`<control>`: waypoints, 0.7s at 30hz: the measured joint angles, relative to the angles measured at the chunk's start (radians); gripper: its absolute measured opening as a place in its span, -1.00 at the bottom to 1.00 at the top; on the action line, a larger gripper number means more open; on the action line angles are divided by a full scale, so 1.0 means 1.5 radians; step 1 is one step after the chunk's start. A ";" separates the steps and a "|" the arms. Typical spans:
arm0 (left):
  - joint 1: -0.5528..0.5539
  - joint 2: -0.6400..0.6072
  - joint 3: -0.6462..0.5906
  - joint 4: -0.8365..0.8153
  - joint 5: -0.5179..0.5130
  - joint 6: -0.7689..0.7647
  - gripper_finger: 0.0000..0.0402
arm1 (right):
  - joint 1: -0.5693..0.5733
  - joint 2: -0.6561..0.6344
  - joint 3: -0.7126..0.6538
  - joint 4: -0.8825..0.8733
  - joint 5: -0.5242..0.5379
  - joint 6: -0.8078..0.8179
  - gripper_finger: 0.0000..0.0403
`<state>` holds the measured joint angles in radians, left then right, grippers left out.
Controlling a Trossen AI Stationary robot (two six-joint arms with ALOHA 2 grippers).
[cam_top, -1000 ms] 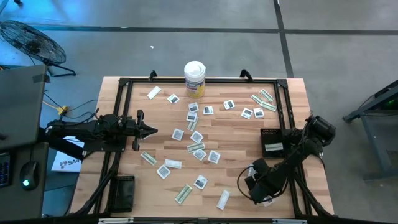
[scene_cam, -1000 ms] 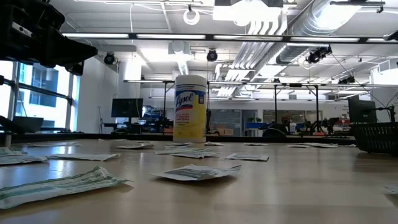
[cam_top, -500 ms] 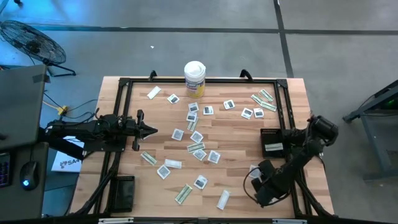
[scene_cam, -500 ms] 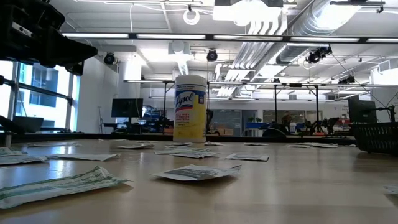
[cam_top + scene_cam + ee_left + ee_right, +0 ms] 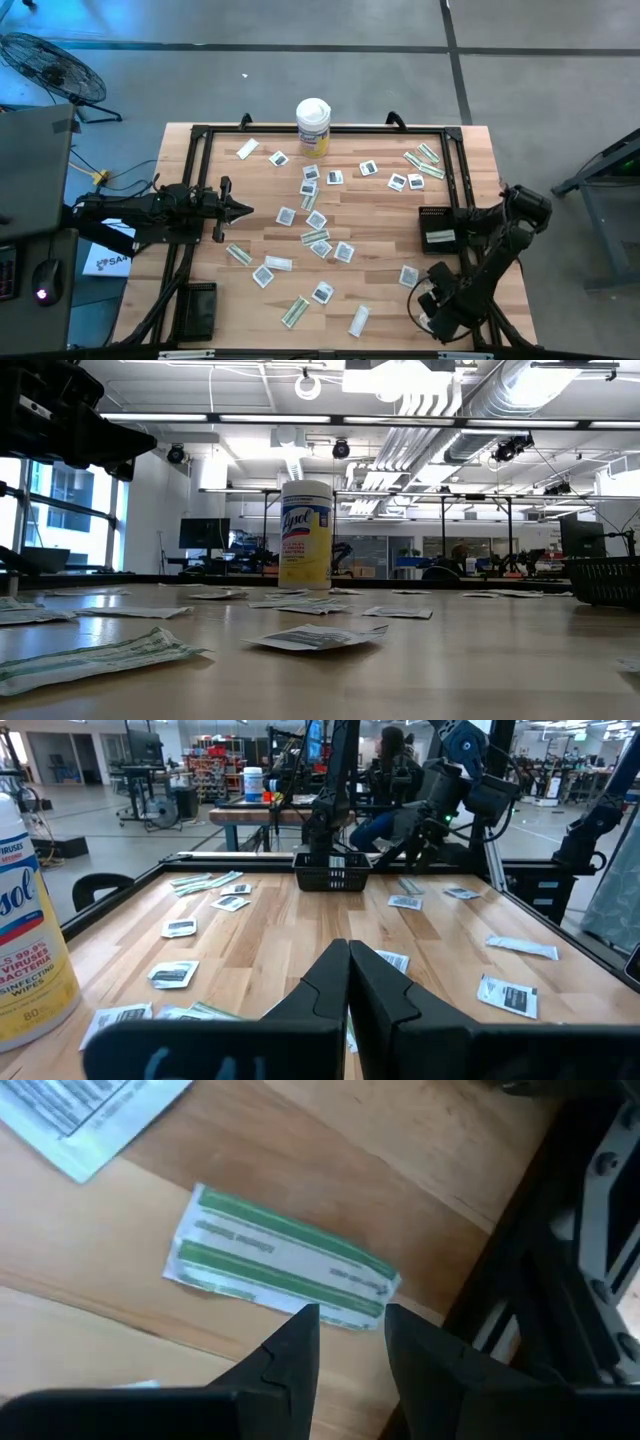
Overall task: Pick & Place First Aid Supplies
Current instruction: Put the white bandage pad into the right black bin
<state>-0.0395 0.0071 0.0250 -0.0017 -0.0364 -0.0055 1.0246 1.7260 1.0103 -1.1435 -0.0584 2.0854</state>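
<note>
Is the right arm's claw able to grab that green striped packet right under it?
Probably yes. The right gripper hangs open just above the green-striped packet, which lies flat on bare wood with nothing over it, close to the table's frame.

A grey concrete floor (image 5: 300, 60) surrounds the wooden table (image 5: 380, 215). A black fan (image 5: 45, 65) stands on it. White ducts (image 5: 470, 400) and strip lights (image 5: 300, 422) cross the ceiling; windows (image 5: 60, 495) glow beside monitors (image 5: 203, 532).

Packets (image 5: 316, 236) scattered mid-table; canister (image 5: 313, 126) at far edge; right end effector (image 5: 437, 318) near corner.
</note>
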 joint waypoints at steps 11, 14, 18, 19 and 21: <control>0.000 0.000 0.000 0.000 0.000 0.000 -1.00 | -0.038 0.000 0.000 0.027 0.051 -0.028 -0.45; 0.000 0.000 0.000 0.000 0.000 0.000 -1.00 | -0.045 0.000 0.000 0.037 0.057 -0.035 -0.45; 0.000 0.000 0.000 0.000 0.000 0.000 -1.00 | -0.050 0.000 0.000 0.046 0.073 -0.047 -0.45; 0.000 0.000 0.000 0.000 0.000 0.000 -1.00 | -0.051 0.000 0.000 0.045 0.077 -0.048 -0.45; 0.000 0.000 0.000 0.000 0.000 0.000 -1.00 | -0.055 0.000 0.000 0.046 0.080 -0.049 -0.45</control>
<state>-0.0392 0.0071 0.0249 -0.0017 -0.0364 -0.0058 0.9421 1.7260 1.0103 -1.0740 0.0612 2.0112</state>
